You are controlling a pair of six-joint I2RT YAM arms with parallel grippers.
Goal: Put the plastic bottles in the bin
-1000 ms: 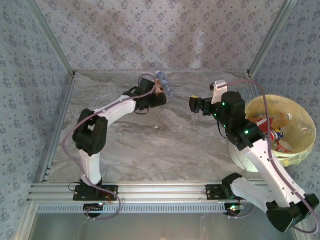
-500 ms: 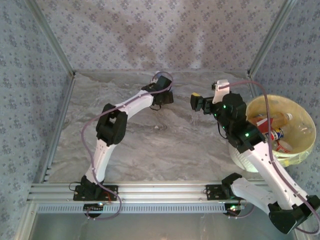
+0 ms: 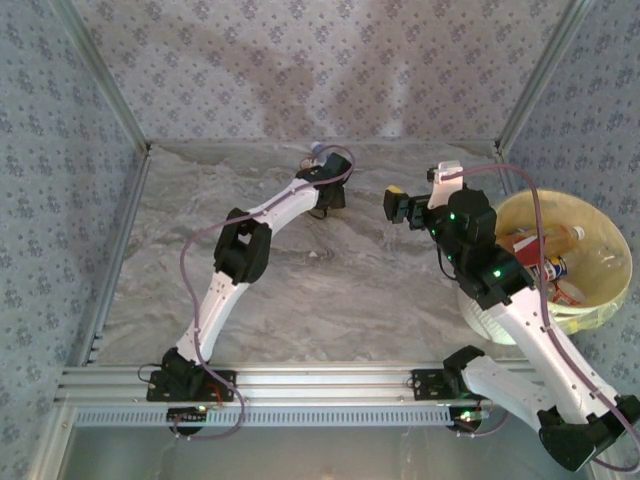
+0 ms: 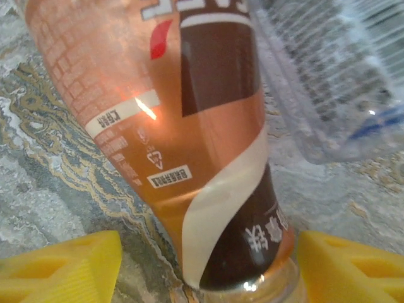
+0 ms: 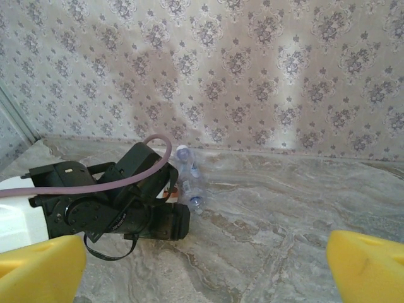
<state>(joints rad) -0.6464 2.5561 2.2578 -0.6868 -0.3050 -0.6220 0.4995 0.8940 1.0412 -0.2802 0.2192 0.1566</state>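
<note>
Left arm has reached farther toward the back wall.
Half-open, the left pincer has the brown-labelled bottle between its jaws, just beside one; the right pincer stands wide.

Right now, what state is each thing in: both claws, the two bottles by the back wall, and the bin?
left claw: open, astride the orange-label bottle, gap at one finger
right claw: open, empty
orange-label bottle: lying on the table, not lifted
clear bottle: lying beside the orange-label one
bin: upright
bottles inside: several, lying in the bin
</note>
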